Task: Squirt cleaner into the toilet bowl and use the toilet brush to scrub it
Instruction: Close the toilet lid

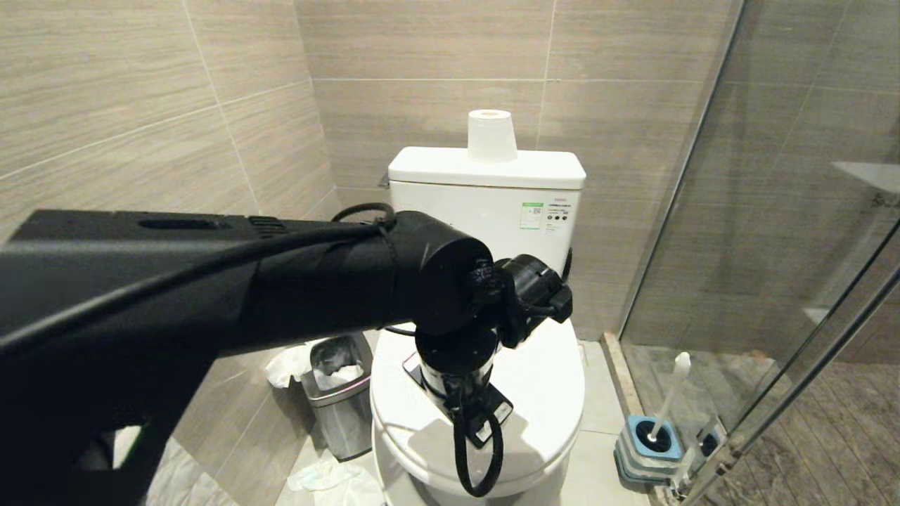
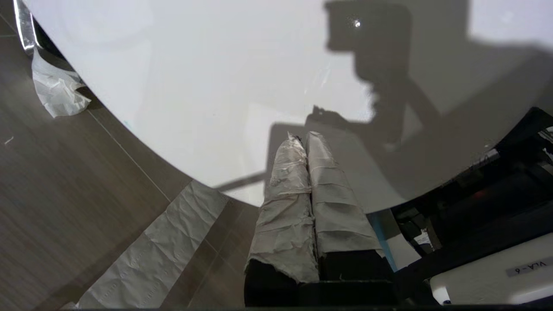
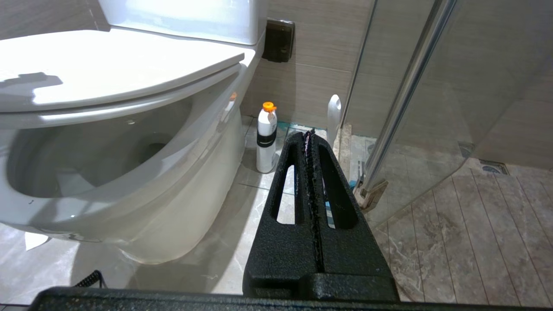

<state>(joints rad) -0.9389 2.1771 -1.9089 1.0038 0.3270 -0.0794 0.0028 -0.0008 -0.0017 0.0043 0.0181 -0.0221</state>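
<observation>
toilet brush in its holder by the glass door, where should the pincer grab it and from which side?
Probably the bare upper handle of the toilet brush, just below the knob. It leans out of the blue-topped holder away from the toilet, so come from above, on the toilet side; the glass door crowds the other side.

Paper roll [image 1: 491, 135] stood on tank [image 1: 486, 169]; bin [image 1: 339, 397] left of toilet [image 1: 541, 393], brush [image 1: 671, 393] right, in holder [image 1: 650, 439].

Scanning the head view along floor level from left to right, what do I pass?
Steel waste bin → toilet bowl, its lid raised → toilet brush standing in its blue-topped holder → glass shower door.
</observation>
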